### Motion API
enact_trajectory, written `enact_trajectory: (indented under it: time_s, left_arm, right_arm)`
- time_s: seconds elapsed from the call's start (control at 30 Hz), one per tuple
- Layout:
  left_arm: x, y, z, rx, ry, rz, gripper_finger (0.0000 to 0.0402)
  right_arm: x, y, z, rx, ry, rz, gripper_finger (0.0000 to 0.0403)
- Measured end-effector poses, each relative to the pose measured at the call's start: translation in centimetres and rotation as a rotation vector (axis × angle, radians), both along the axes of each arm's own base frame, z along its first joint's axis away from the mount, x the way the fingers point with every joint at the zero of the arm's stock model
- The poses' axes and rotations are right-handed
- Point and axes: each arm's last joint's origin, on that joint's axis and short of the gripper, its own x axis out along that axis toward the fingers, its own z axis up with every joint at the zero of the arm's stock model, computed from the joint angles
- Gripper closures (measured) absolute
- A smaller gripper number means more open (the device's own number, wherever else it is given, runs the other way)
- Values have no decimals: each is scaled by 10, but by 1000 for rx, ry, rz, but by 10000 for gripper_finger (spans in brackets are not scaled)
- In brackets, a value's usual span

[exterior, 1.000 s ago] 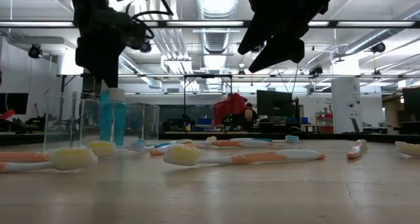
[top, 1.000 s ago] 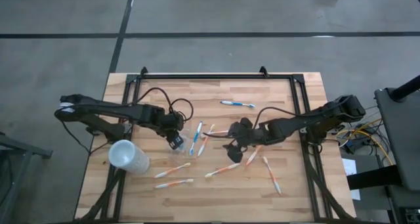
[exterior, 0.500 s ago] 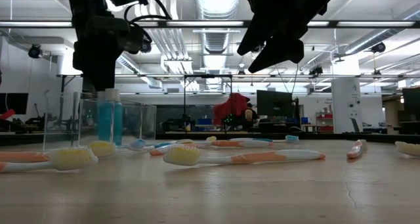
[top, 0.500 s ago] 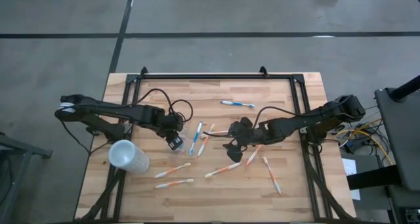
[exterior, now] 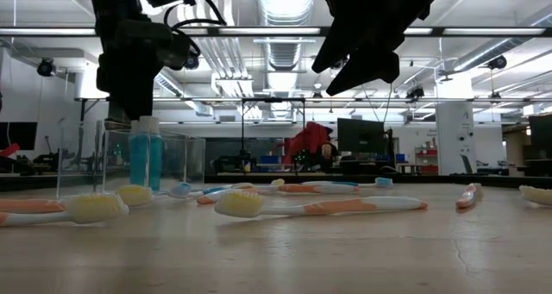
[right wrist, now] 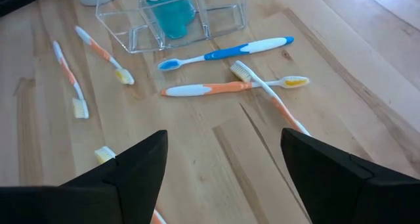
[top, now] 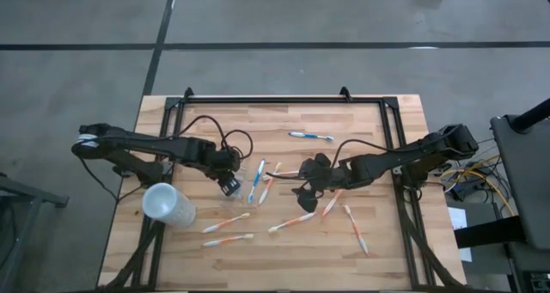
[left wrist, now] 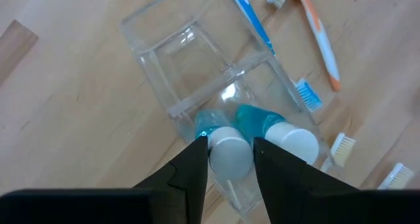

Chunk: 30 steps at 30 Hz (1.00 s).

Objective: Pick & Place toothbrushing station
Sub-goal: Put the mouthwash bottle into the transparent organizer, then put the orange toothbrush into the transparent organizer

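Observation:
A clear tumbler [top: 234, 190] with inner dividers stands on the wooden table, left of centre. A blue toothpaste tube [left wrist: 211, 122] stands upright in it, white cap [left wrist: 230, 156] up. A second blue shape with a white cap [left wrist: 293, 142] shows beside it through the clear wall. My left gripper [left wrist: 230, 163] points down over the tumbler, open, with one finger close on each side of the cap. My right gripper [right wrist: 223, 178] hangs open above the table's middle [top: 302, 188] with nothing between its fingers. Several toothbrushes [top: 256, 180] lie flat around both. My left gripper comes at the tube's white cap [left wrist: 230, 156] from above, one finger on each side of it. The gaps are so narrow that I cannot tell whether a finger touches the cap. The tube stands upright in the tumbler.
A frosted whitish cup [top: 168, 204] stands upright near the table's left front. Loose toothbrushes lie at the far middle [top: 311, 137], the near left [top: 226, 222] and the near right [top: 356, 228]. A black frame [top: 284, 100] runs along the far edge.
In the low view my left gripper's fingers covered part of the tube's cap a second ago. Now the cap shows whole just beneath them. The tube stays upright in the tumbler.

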Motion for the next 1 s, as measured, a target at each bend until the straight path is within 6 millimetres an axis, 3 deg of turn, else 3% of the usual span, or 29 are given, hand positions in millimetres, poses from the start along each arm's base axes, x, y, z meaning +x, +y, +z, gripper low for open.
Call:
enact_trajectory:
  time_s: [1.0]
  left_arm:
    - [14,0,39,4,-136,-1,275]
  right_arm:
    - [0,0,-1,0,2,1,103]
